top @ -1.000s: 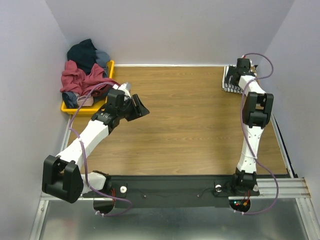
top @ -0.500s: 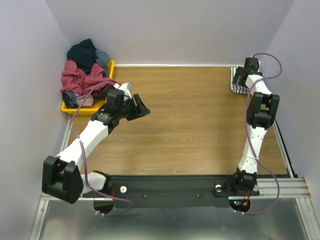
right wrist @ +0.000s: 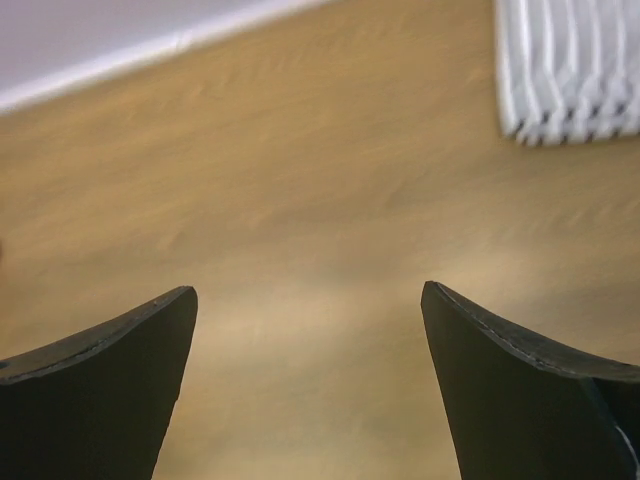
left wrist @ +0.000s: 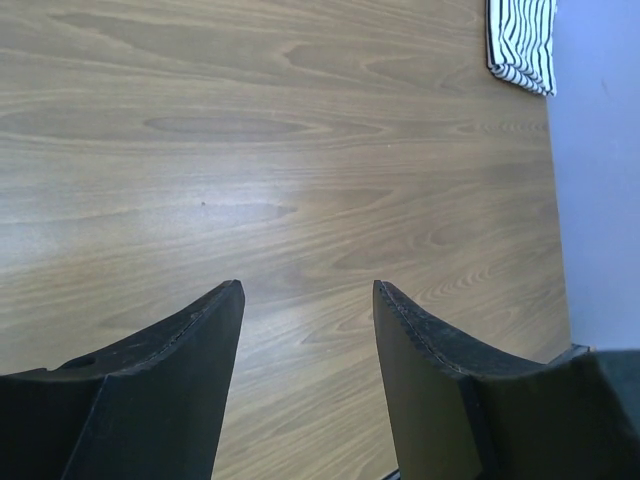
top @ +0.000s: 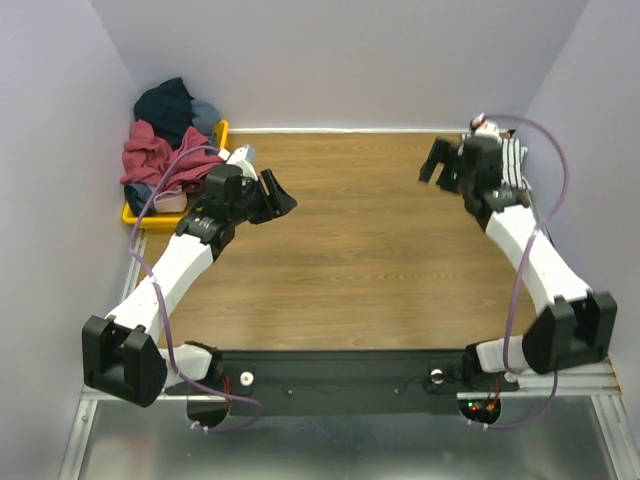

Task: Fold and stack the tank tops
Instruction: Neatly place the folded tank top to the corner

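Right arm (top: 530, 250) has swung off the folded striped top (top: 512, 160), placing done; both jaws gape empty. Next: left arm (top: 185, 255) picks from the pile (top: 150, 160) in the tray (top: 222, 135).

— What's the surface?
— A wooden table (top: 380, 250), light brown grain, closed in by pale walls on three sides.
— And what lies on it?
— A folded striped tank top (top: 516, 165), white with thin dark stripes, flat in the far right corner. A yellow tray (top: 135, 213) sits in the far left corner, well apart from it
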